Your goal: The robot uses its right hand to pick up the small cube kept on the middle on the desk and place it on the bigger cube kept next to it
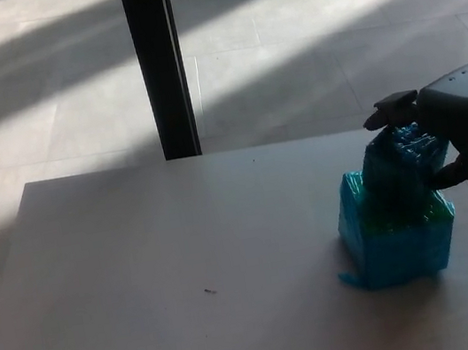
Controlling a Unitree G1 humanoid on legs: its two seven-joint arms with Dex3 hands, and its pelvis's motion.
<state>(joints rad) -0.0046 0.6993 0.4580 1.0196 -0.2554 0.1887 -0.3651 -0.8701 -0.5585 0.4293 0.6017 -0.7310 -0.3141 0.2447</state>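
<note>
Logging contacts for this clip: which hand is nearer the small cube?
The right hand: it is closed around the small cube, which sits on the bigger cube. The left hand is not in view.

The bigger cube (pixel 397 237) is showing a wrinkled, glossy cyan wrap, prob. plastic film; the small cube (pixel 400 174) is wearing the same crinkly film, darker teal, catching small glints; the right hand (pixel 455 124) is looking like smooth hard plastic, grey shell w/ black matt fingers (pixel 391 104); the surface (pixel 187 272) is reading as matt, smooth, pale grey; the floor (pixel 286 58) is appearing as matt tiles; the post (pixel 158 62) is looking black, semi-matt.
</note>
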